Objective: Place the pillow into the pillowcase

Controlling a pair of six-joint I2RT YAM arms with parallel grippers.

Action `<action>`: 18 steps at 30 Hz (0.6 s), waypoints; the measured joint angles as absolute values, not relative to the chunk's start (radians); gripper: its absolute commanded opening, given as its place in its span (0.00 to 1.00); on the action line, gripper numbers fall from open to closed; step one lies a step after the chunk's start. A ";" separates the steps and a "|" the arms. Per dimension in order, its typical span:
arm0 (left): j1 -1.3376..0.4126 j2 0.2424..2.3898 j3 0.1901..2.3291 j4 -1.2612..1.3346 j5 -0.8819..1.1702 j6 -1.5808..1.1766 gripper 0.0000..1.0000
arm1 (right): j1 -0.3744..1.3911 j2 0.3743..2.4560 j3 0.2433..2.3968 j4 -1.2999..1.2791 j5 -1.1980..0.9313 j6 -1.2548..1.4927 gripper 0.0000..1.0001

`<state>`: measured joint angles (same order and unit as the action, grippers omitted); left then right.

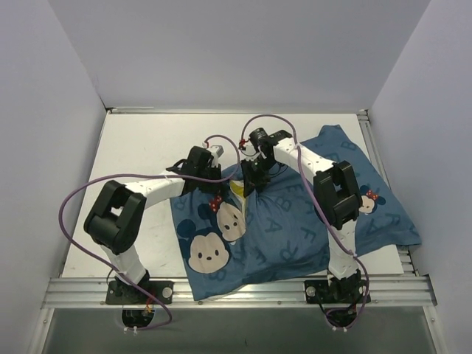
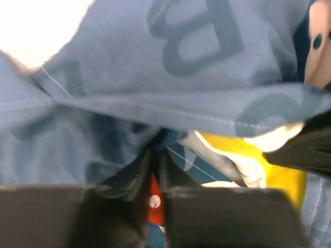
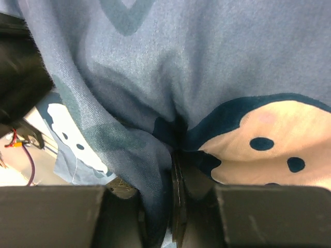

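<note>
- The table is boxed in by pale walls at the left, back and right. Its upper left and left parts lie bare. A metal rail runs along its near edge at the bottom of the frame.
- The pillowcase covers the centre and right of the table. Its far right corner reaches the right edge, and its lower left corner overlaps the rail.
- Only a yellow-and-white bit of the pillow shows, at a gap in the blue cloth in the middle of the overhead view, between the two grippers.
- The left gripper sits at the cloth just left of that gap. Its jaws are a narrow slit apart with blue fabric at the tips; whether it pinches cannot be told.
- The right gripper, just right of the gap, is clenched on a raised fold of the pillowcase.
</note>
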<state>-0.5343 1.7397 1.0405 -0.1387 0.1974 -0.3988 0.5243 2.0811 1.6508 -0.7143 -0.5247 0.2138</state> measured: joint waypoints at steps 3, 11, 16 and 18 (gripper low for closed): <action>-0.518 1.741 1.046 -0.120 0.205 -0.402 0.00 | 0.524 2.062 1.620 -0.712 -0.528 0.208 0.00; -0.463 1.674 1.195 -0.161 0.350 -0.417 0.00 | 0.524 2.071 1.642 -0.699 -0.528 0.203 0.00; -0.470 1.618 1.272 -0.170 0.428 -0.433 0.00 | 0.528 2.175 1.810 -0.718 -0.491 0.182 0.00; -0.476 1.611 1.283 -0.169 0.450 -0.433 0.00 | 0.527 2.238 1.917 -0.742 -0.470 0.184 0.00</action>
